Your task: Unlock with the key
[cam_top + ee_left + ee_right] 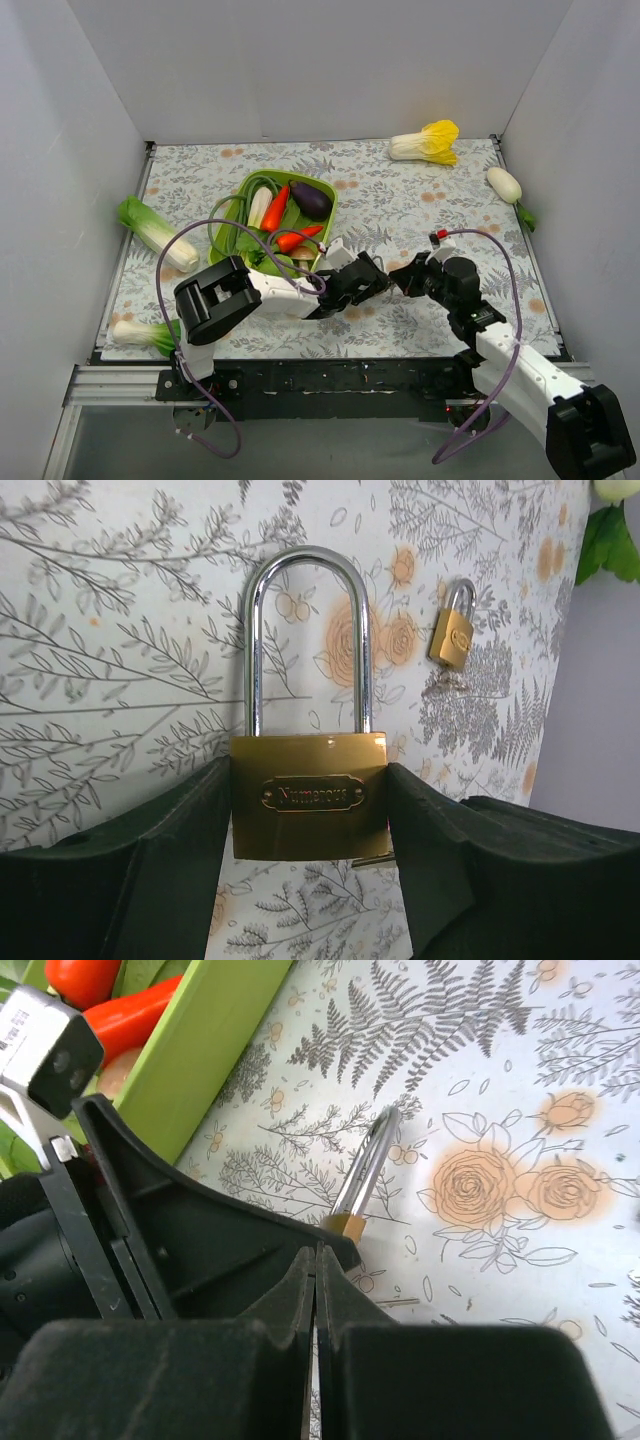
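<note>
Left jaws clamp the brass padlock (pixel 309 795) by its body, and the right jaws are pressed together just beside it. Insertion looks to be the step in hand: next the key (pixel 374 860), which I think is the thin silvery sliver at the padlock's lower corner, must line up with the padlock's base, though I cannot tell whether the right jaws pinch it. Both wrist views show that sliver, but only the left one shows the smaller lock (pixel 452 635) beyond; the overhead view hides both.
</note>
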